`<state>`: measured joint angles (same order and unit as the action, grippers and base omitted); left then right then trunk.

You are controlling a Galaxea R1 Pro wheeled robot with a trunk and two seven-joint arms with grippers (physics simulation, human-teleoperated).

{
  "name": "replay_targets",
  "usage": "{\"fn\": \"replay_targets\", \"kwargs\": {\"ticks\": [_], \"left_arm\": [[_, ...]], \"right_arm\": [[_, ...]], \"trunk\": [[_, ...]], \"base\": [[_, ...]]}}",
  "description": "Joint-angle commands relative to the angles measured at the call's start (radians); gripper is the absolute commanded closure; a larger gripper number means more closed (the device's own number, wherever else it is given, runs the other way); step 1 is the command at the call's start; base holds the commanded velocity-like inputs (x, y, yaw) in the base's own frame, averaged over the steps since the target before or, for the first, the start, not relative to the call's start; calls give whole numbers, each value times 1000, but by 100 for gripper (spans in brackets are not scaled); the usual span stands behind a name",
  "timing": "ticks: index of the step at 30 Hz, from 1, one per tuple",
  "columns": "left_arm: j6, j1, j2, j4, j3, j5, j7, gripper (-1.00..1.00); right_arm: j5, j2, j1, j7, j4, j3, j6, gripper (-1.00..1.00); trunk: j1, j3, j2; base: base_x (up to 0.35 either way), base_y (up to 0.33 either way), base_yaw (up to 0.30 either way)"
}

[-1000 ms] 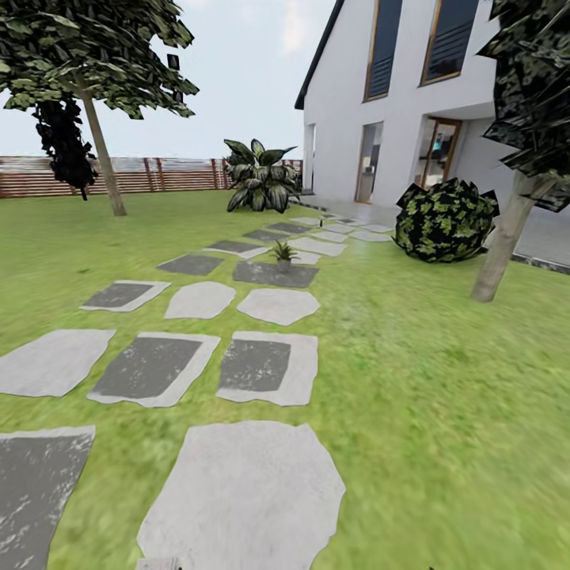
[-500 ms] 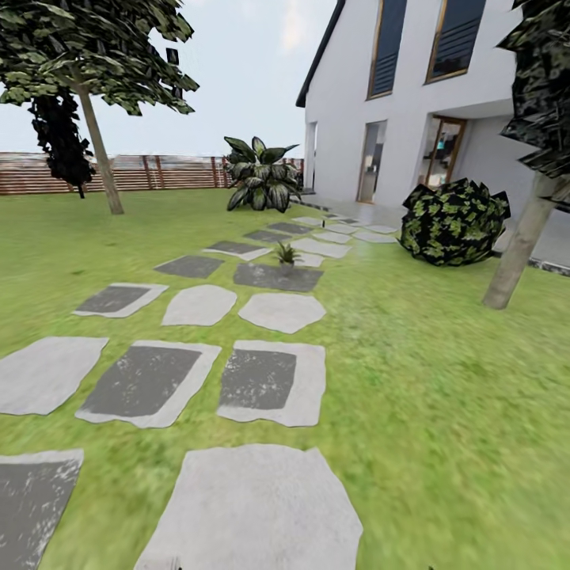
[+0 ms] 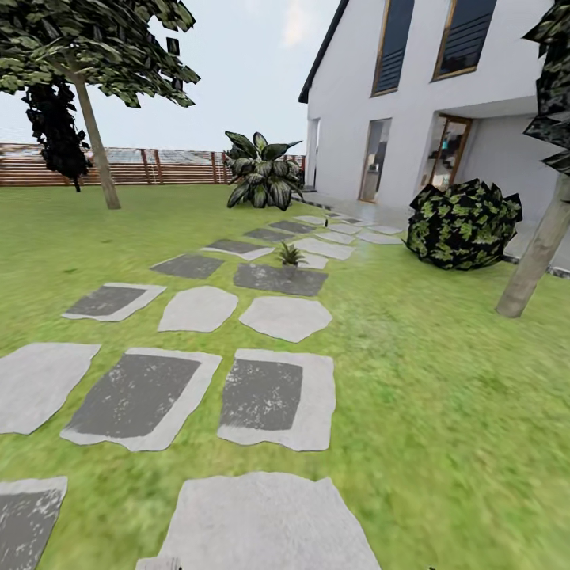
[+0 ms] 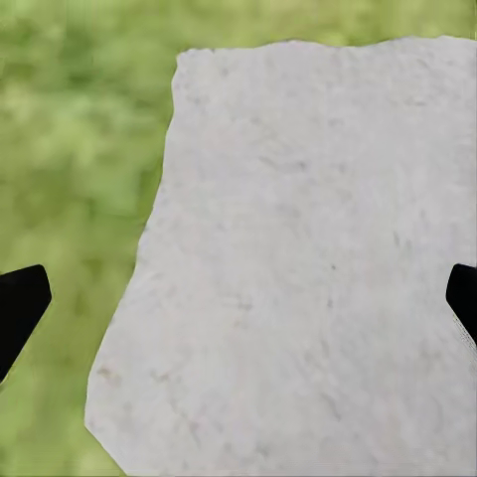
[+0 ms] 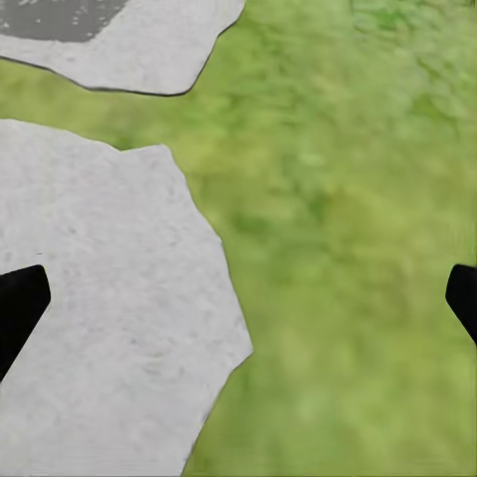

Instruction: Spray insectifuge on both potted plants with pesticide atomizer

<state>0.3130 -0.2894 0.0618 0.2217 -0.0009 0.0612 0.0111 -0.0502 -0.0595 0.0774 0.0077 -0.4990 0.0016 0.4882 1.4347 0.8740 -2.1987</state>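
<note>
Right now the robot is plainly on its way, rolling over the garden lawn (image 3: 443, 412) with nothing in hand. Closest in, the left gripper (image 4: 238, 298) hangs spread wide over a pale stepping stone (image 4: 298, 248), its dark fingertips (image 4: 20, 303) at the far edges of the wrist view and only stone and a strip of grass between them; the right gripper (image 5: 238, 298) is likewise wide apart and empty, above the seam where another pale slab (image 5: 99, 328) meets the grass. Farther off, the head view shows the path of grey stepping stones (image 3: 273, 400) running away toward the white house (image 3: 412, 103). Midway along it a small spiky plant (image 3: 290, 254) stands at the edge of a dark slab. Beyond that a big broad-leaved plant (image 3: 261, 170) sits before the wooden fence (image 3: 150, 166), a dark rounded shrub (image 3: 463, 224) squats to the right near a tree trunk (image 3: 534, 257), and another tree (image 3: 91, 119) rises at the left. I judge the step in hand to be the search: the pesticide atomizer has yet to be found, and I cannot make it out anywhere in these views, nor can I pick out either low potted plant with any certainty. The next move calls for driving on and scanning the ground ahead. A tiny dark speck far up the path is too small to name.
</note>
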Motion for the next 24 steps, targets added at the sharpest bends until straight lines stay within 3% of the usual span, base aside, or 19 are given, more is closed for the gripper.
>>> {"fn": "replay_targets", "kwargs": {"ticks": [1, 24], "left_arm": [[3, -1, 0, -1, -1, 6, 0, -100], [3, -1, 0, -1, -1, 6, 0, -100]], "right_arm": [[-5, 0, 1, 0, 0, 0, 3, -100], [-5, 0, 1, 0, 29, 1, 3, -100]], "trunk": [[0, 1, 0], [0, 1, 0]], "base": [[335, 98, 0], [335, 98, 0]]}}
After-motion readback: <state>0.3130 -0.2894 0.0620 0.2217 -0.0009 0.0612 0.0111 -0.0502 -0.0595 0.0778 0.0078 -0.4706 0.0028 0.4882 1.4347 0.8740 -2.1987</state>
